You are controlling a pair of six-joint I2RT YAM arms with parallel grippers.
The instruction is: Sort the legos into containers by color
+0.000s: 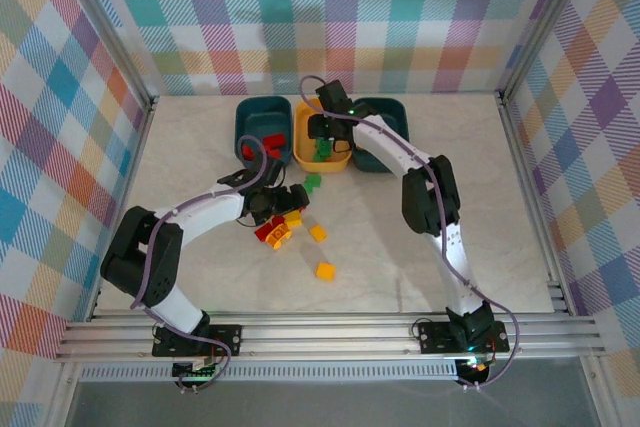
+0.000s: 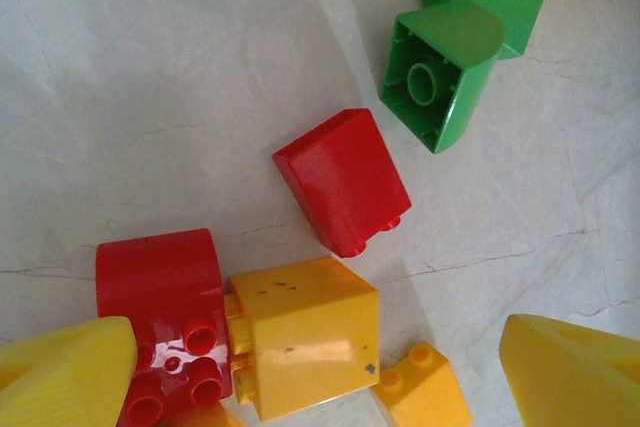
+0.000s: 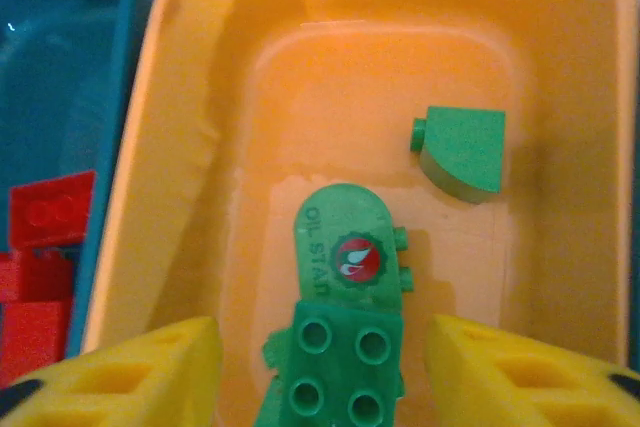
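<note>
Entry: my two arms. Left arm [image 1: 205,209] and right arm [image 1: 395,152]: white shells over the long links, chunky black joint housings, black base blocks [image 1: 195,335] at the rail. Cable [image 1: 150,272]: grey-purple, one running along each arm in loose loops. Left gripper [image 2: 318,337] and right gripper [image 3: 322,332]: two blunt yellow plastic fingers [image 3: 130,377] apiece, the right pair moulded with recessed rectangular pockets.

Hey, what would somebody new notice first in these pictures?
The loud pastel plaid walls around the pale table hit first. Then come the yellow-orange bin at the back, holding green bricks, and a bright red-and-yellow brick cluster mid-table at the left tool.
</note>
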